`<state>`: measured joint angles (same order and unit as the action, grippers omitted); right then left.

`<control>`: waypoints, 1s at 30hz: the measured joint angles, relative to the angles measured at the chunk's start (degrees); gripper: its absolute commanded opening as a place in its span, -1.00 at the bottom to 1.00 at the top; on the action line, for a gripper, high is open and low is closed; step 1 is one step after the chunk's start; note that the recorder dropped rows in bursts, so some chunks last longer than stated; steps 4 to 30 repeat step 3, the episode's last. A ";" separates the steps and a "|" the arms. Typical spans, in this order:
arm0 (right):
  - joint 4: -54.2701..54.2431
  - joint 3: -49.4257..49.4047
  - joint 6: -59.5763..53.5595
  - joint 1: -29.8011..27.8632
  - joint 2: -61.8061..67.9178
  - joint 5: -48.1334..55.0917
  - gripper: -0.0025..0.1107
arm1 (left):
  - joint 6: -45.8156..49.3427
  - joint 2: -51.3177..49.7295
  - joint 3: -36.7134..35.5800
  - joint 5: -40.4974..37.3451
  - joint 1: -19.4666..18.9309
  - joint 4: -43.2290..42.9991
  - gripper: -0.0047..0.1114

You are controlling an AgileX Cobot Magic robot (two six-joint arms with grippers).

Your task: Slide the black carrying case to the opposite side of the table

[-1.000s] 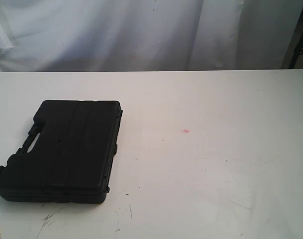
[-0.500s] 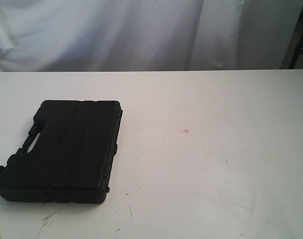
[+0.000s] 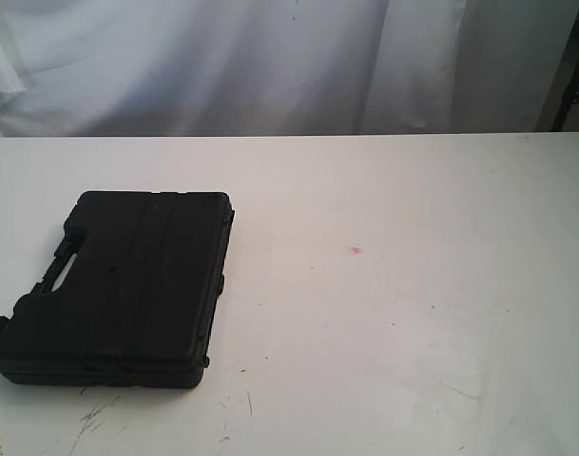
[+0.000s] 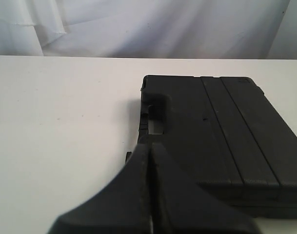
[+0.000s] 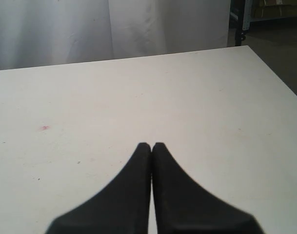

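The black case [image 3: 123,290] lies flat on the left part of the white table [image 3: 413,313], its handle cutout [image 3: 59,266] facing left and its ribbed lid up. No arm shows in the exterior view. In the left wrist view my left gripper [image 4: 149,146] is shut with nothing in it, its tips well above the table and not touching the case [image 4: 221,131], only overlapping it in the view. My right gripper [image 5: 151,145] is shut and empty above bare tabletop [image 5: 197,97].
A tiny red dot [image 3: 356,251] marks the table's middle, also visible as the red dot [image 5: 44,127] in the right wrist view. Dark scuffs [image 3: 94,418] lie near the front edge. A white curtain [image 3: 270,66] hangs behind the table. The table's right edge [image 5: 275,73] drops to a dark floor.
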<state>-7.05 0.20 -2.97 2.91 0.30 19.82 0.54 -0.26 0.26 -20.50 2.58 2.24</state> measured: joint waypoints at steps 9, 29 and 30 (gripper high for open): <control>0.00 0.00 0.00 0.00 0.00 0.00 -0.96 | 0.00 0.00 0.00 0.00 0.00 0.00 -0.92; 0.00 0.00 0.00 0.00 0.00 0.00 -0.96 | 0.00 0.00 0.00 0.00 0.00 0.00 -0.92; 0.00 0.00 0.00 0.00 0.00 0.00 -0.96 | 0.00 0.00 0.00 0.00 0.00 0.00 -0.92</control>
